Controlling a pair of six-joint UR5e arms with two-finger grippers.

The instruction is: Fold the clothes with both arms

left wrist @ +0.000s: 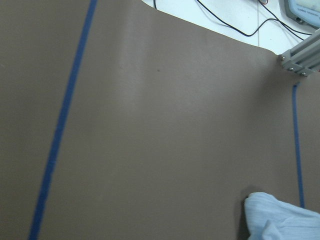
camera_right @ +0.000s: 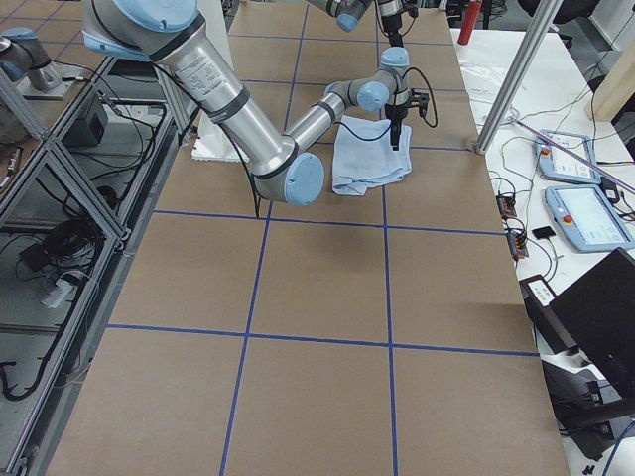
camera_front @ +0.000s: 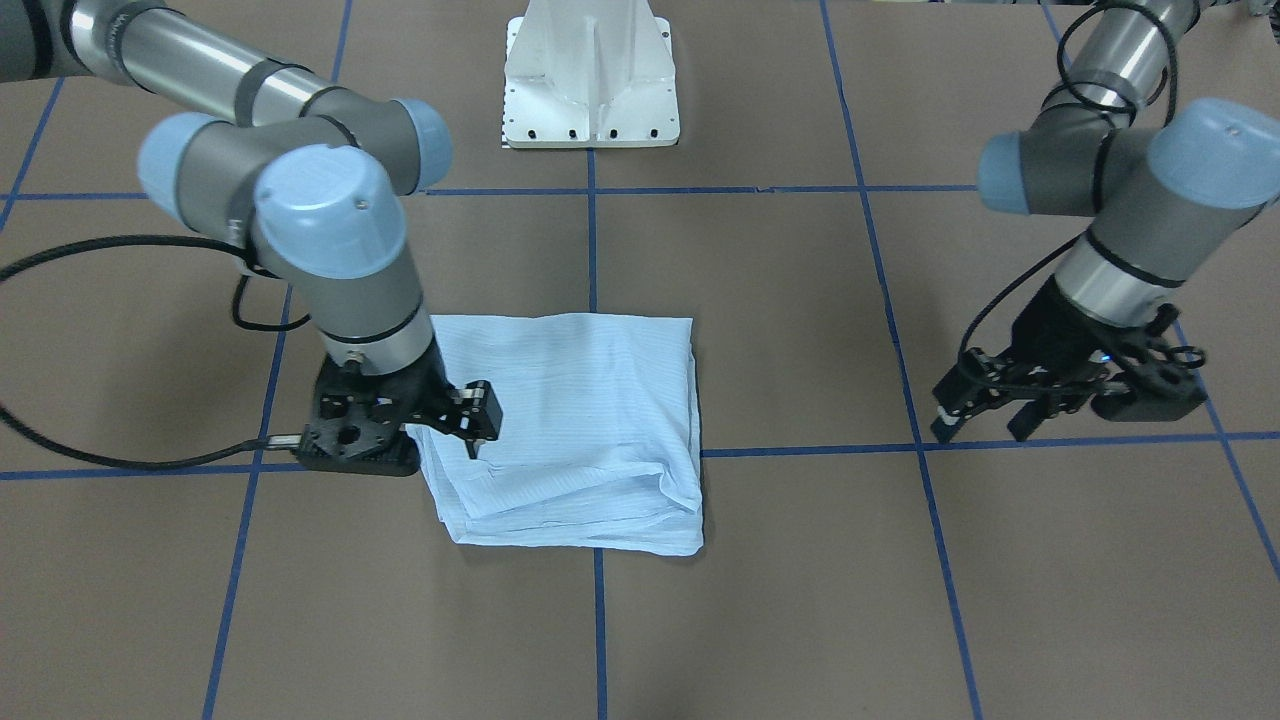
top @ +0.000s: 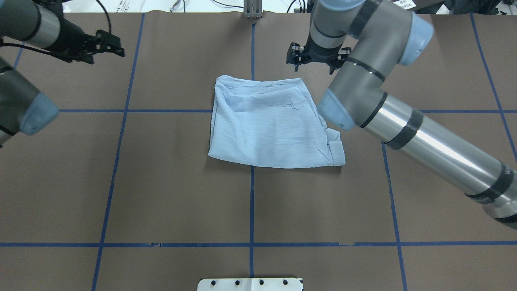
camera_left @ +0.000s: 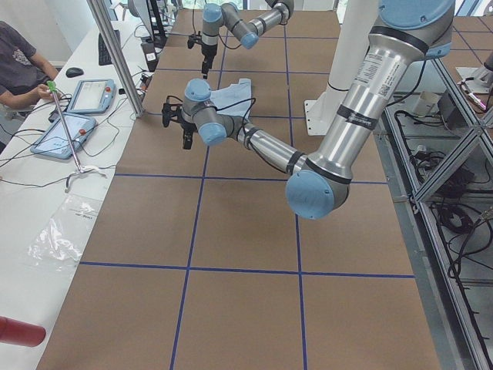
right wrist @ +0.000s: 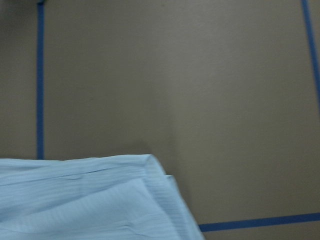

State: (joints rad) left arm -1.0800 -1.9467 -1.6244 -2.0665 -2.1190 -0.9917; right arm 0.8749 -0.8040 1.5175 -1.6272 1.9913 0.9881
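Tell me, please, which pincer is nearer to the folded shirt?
Right. The right pincer is at the shirt's edge; the left pincer hangs well off to the side, above the table.

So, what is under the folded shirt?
The shirt lies on the brown table cover. A blue tape line runs in under its far edge and comes out at the near edge. The stretch between, and the shirt's lower layers, are covered.

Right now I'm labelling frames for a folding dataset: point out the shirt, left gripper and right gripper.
shirt point(camera_front: 590, 400): front-facing view, middle of its folded top layer.
left gripper point(camera_front: 982, 428): front-facing view, midway between its open jaws.
right gripper point(camera_front: 465, 435): front-facing view, at its jaws' tips over the shirt's edge.
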